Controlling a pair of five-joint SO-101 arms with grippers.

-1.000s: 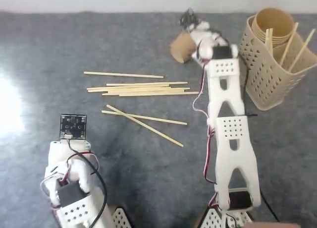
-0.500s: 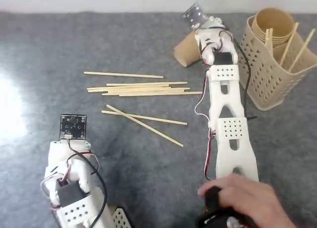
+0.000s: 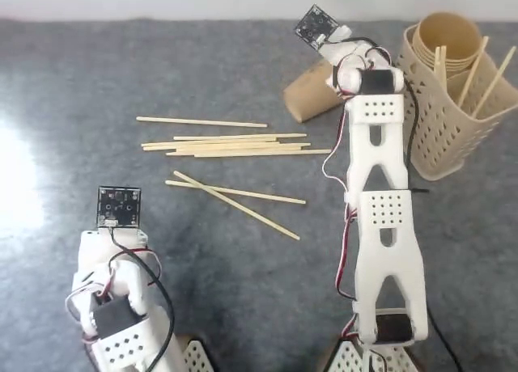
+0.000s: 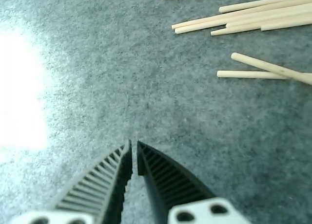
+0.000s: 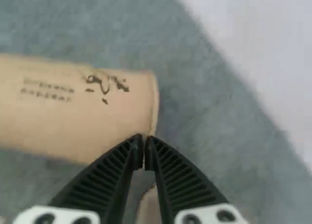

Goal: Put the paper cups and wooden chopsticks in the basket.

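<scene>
Beside a prob. light, crush-prone paper cup (image 5: 73, 112) w/ jaws closed but empty, right end effector (image 5: 144, 139) needs a gentle hold.

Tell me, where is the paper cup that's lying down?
High view: the paper cup lies on its side, far right, between the loose chopsticks and the basket.

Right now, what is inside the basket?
Inside the basket stands a stack of paper cups with wooden chopsticks leaning upright beside it. The walls hide the basket's floor and the cups' lower parts.
</scene>
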